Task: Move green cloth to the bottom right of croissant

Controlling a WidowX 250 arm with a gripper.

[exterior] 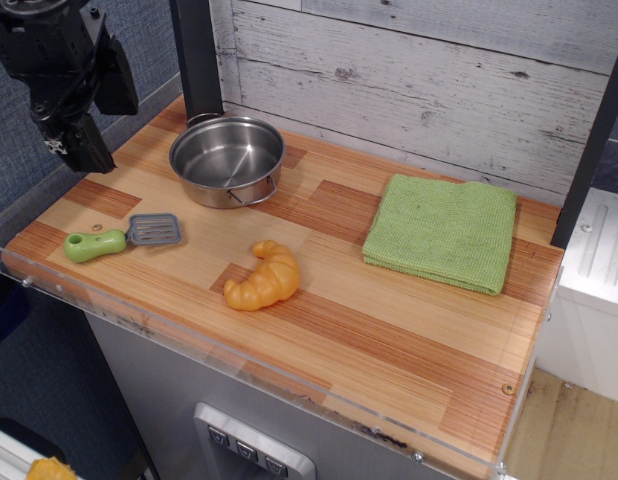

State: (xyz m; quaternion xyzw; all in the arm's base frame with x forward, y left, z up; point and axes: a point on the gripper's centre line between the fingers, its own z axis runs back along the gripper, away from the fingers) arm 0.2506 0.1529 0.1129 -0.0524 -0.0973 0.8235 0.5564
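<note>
The green cloth lies flat and folded at the back right of the wooden table top. The orange-yellow croissant lies near the middle front, to the left of the cloth. My gripper hangs above the table's far left edge, far from both cloth and croissant. Its dark fingers point down and look close together with nothing between them, though the tips are hard to read.
A steel pot stands at the back left. A green-handled grey spatula lies front left. A clear rim runs along the table's front edge. A plank wall stands behind, a dark post by the pot.
</note>
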